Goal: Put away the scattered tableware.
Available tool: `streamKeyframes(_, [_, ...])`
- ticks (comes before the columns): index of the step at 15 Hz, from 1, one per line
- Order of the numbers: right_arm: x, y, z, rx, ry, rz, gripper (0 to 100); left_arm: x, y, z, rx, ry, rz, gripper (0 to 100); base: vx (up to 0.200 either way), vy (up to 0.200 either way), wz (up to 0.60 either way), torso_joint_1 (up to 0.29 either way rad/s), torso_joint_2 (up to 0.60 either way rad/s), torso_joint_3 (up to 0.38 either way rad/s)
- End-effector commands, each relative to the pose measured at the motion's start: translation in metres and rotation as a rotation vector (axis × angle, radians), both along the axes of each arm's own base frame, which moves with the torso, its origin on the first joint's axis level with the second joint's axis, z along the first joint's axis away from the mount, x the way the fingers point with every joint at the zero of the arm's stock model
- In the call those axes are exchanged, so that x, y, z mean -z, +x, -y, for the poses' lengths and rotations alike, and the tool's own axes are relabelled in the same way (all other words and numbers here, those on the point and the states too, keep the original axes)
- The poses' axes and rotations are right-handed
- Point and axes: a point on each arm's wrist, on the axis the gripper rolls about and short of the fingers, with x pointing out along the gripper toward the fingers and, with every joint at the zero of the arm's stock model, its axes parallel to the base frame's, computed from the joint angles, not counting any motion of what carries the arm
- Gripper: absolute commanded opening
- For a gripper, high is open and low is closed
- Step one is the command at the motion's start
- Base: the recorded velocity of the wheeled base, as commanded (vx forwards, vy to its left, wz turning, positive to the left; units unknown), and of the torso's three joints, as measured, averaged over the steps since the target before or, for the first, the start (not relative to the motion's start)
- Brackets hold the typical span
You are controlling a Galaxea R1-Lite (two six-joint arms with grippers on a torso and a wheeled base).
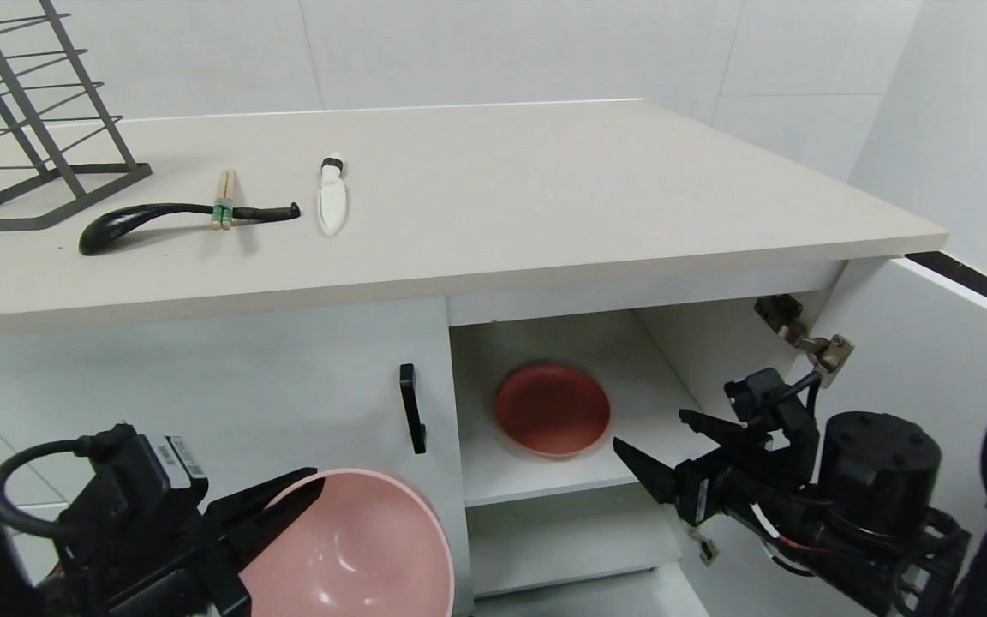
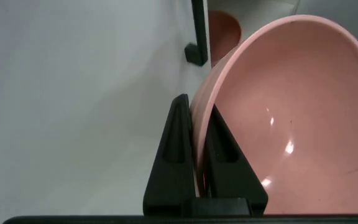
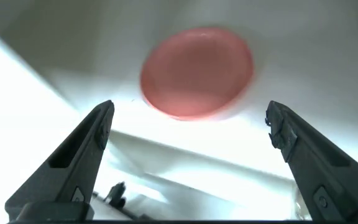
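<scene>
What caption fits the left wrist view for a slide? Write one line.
Left gripper, jaws shut on the rim of the pink bowl, with the black handle of the cabinet door beyond.

We see bright, even overhead light on bench (image 1: 545, 188); ladle (image 1: 142, 221) and chopsticks (image 1: 223, 199) cast short soft shadows. Dimmer on cupboard shelf (image 1: 493, 480) ahead of right hand (image 1: 650, 431), plate (image 1: 552, 409) there shaded. From right wrist we get cupboard shelf burnt out to white glare around plate. Small glints dot bowl (image 2: 291, 112) clamped in left hand (image 2: 194, 109). Beside that hand, cupboard door (image 2: 73, 93) evenly, flatly lit.
</scene>
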Motion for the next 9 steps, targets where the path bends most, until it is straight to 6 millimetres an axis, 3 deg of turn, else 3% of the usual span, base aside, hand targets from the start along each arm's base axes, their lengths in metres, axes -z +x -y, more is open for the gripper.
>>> streamKeyframes(1, [-0.029, -0.020, 0.011, -0.006, 0.052, 0.081, 100, -0.002, 0.021, 0.017, 0.029, 0.050, 0.020, 0, 0.000, 0.000, 0.00, 0.000, 0.00, 0.000])
streamKeyframes(5, [-0.034, -0.023, 0.015, 0.002, 0.061, 0.100, 100, 0.010, 0.031, 0.049, 0.128, 0.093, 0.062, 0, 0.000, 0.000, 0.00, 0.000, 0.00, 0.000])
streamKeyframes(9, [-0.031, -0.023, 0.024, 0.022, -0.001, 0.110, 100, 0.036, 0.050, 0.095, 0.066, 0.094, 0.155, 0, 0.000, 0.000, 0.00, 0.000, 0.00, 0.000])
